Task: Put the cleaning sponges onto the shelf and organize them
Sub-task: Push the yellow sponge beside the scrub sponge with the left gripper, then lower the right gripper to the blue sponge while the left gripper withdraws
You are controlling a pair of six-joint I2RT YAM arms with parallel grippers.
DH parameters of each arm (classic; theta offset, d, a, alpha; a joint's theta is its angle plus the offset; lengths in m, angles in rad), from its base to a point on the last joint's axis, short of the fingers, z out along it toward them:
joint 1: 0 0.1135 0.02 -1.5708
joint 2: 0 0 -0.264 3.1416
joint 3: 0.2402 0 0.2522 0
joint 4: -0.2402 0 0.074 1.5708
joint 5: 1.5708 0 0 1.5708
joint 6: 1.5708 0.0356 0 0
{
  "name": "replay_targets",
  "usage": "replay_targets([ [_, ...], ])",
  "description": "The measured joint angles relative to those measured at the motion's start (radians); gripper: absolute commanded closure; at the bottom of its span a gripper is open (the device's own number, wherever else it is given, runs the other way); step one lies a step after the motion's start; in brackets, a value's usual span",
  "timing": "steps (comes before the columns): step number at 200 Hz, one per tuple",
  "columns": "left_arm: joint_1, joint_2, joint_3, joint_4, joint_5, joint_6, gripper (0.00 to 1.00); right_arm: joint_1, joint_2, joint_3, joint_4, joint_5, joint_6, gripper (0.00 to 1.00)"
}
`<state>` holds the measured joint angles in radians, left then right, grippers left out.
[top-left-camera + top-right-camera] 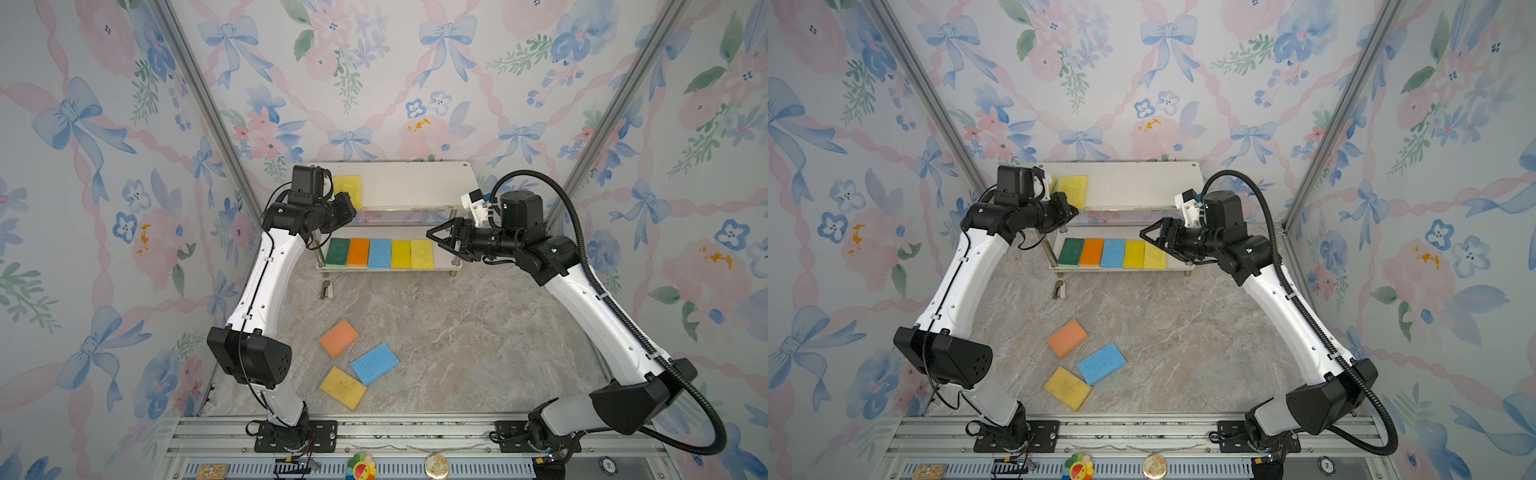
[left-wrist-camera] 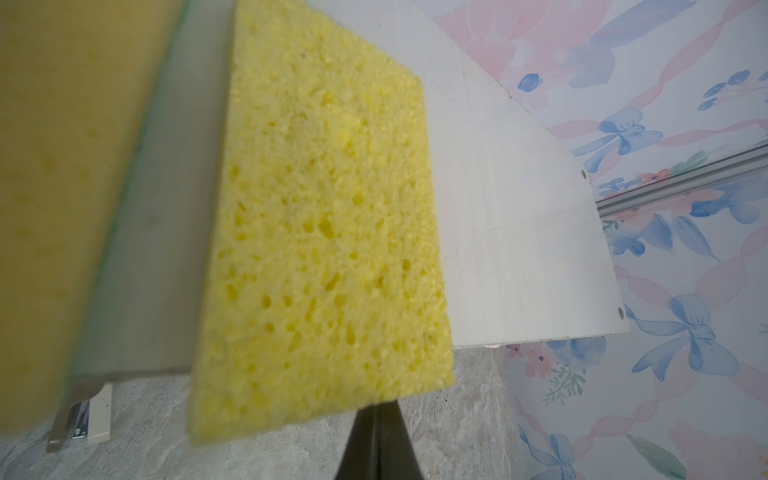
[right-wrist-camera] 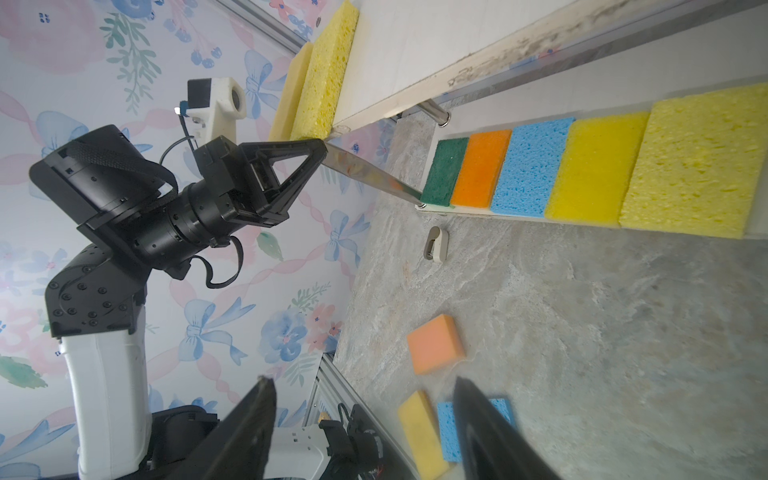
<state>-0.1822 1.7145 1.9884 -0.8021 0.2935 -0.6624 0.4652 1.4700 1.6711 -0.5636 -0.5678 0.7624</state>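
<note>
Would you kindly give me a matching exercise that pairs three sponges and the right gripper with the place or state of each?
Things:
1. green sponge
2. deep orange sponge
3. peach sponge
4. right gripper

Place or state:
A. on the table
B. open, holding nothing
C. left end of the shelf's lower board
D. second from the left on that board

Pairs: 1-C, 2-D, 3-A, 4-B.

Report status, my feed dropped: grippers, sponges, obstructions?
Left gripper shut, against yellow sponge overhanging top shelf. Right gripper open, empty. Orange sponge, blue sponge, golden sponge on table. No blockage seen.
</note>
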Motion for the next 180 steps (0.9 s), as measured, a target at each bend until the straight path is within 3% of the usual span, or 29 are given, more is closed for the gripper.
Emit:
replay_targets([
  [113,0.019,0.013,0.017,0.009,0.016,0.0,1.0,-0.001,0.032,0.0,0.007,-0.001,0.0,0.3],
  [137,0.011,-0.04,-0.077,0.019,0.018,0.0,1.0,-0.001,0.036,0.0,0.005,-0.001,-0.002,0.29],
  [166,-0.036,-0.212,-0.298,0.019,-0.006,0.005,1.0,-0.006,0.034,-0.034,0.012,-0.007,-0.008,0.29],
  [180,-0.061,-0.324,-0.426,0.023,-0.026,0.011,0.79,-0.006,0.032,-0.083,0.015,-0.008,-0.012,0.29],
])
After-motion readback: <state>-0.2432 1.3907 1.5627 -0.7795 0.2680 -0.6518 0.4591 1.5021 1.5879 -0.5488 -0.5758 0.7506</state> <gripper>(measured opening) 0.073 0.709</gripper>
